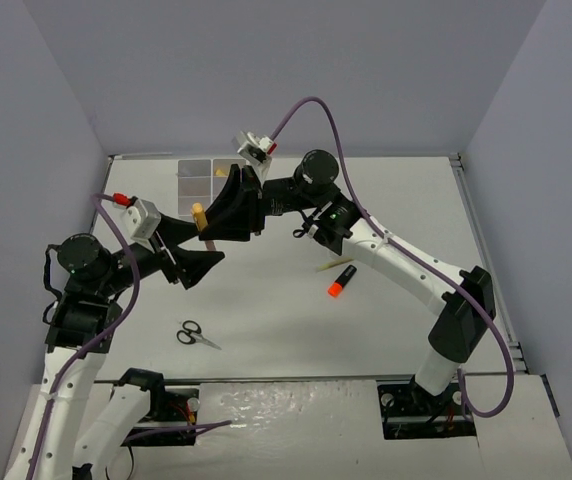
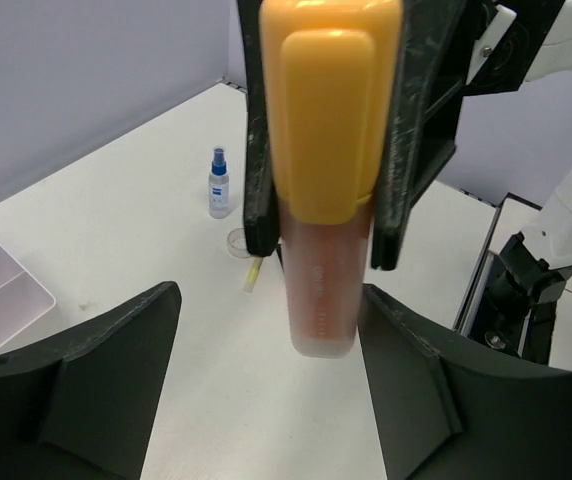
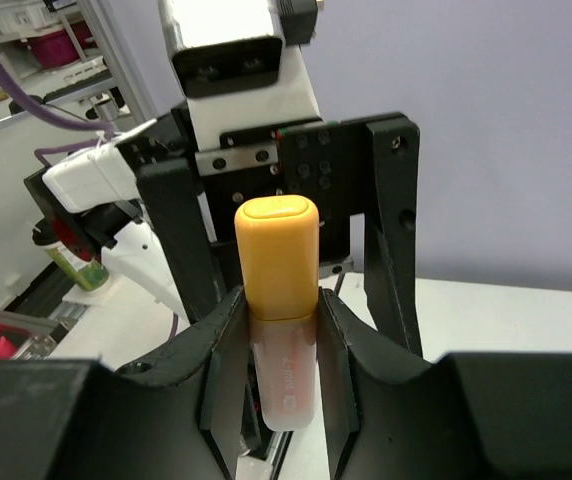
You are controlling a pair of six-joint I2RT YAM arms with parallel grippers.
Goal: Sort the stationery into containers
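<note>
A marker with a yellow cap and pale pink, see-through barrel hangs in the air between both grippers. My right gripper is shut on it, its jaws pressing the cap's lower edge and the barrel; it also shows in the top view. In the left wrist view the marker fills the upper middle. My left gripper is wide open, a finger on each side of the barrel's end without touching it; it shows in the top view. The white containers stand at the far left of the table.
Black-handled scissors lie near the left arm. An orange marker and a thin yellow stick lie under the right arm. A blue-capped bottle, a small clear ring and a yellow stick lie beyond the grippers.
</note>
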